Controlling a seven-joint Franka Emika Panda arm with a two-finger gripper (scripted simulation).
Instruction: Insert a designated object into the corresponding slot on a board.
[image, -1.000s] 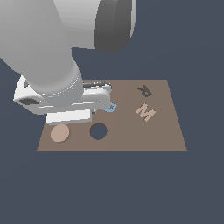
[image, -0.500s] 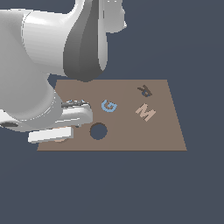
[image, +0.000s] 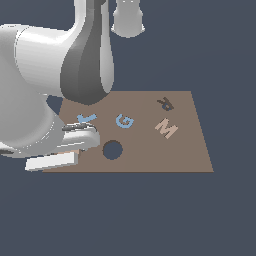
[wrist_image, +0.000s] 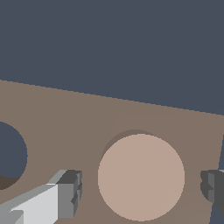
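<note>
disc (wrist_image: 141, 177), pale pinkish-tan and round, lies flat on the brown board (wrist_image: 87, 118), between the two fingers of the gripper (wrist_image: 142, 192). the jaws are spread wider than the disc and neither pad touches it, so the gripper is released and holds nothing. one finger (wrist_image: 65, 194) is near one side of the disc, the other finger (wrist_image: 214, 186) near the opposite side. the dark round slot (image: 112, 150) is a little apart from the disc, on the same board. in the exterior view the arm (image: 50, 100) hides the disc and covers the board's corner on the exterior view's left. beyond the slot lie a blue letter g (image: 124, 121), a partly hidden blue letter t (image: 86, 118), a tan letter m (image: 166, 128) and a dark letter r (image: 165, 103).
</note>
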